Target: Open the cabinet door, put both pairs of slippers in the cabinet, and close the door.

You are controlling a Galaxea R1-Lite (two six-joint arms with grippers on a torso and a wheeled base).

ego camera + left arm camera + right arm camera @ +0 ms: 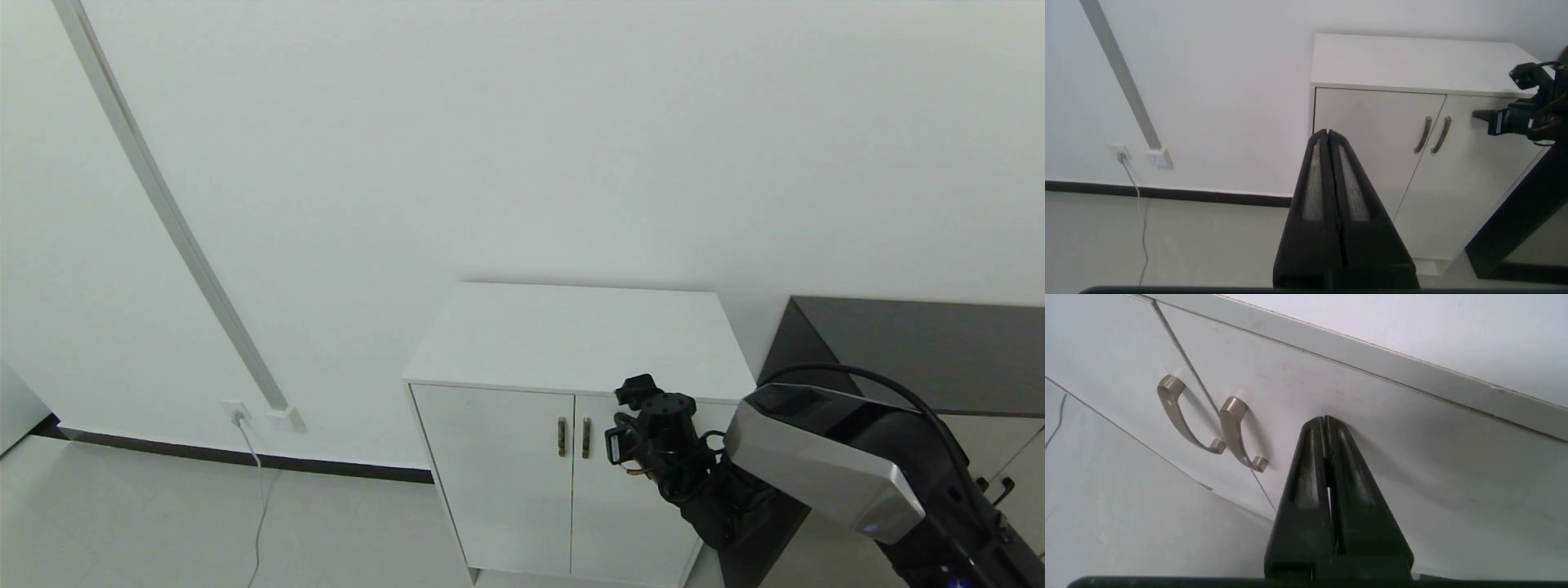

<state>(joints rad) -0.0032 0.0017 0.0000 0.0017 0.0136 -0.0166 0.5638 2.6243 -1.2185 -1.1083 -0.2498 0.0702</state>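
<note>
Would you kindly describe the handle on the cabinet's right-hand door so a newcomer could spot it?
Find the white two-door cabinet against the wall. Two slim metal pulls flank its centre seam: pick the right-hand handle, which lies nearer the black right gripper than the left-hand handle does.

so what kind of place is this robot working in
Probably a plain indoor room, perhaps a home entryway or a test room: a low white two-door cabinet stands against a bare white wall on a pale tiled floor, with a wall socket nearby.
</note>
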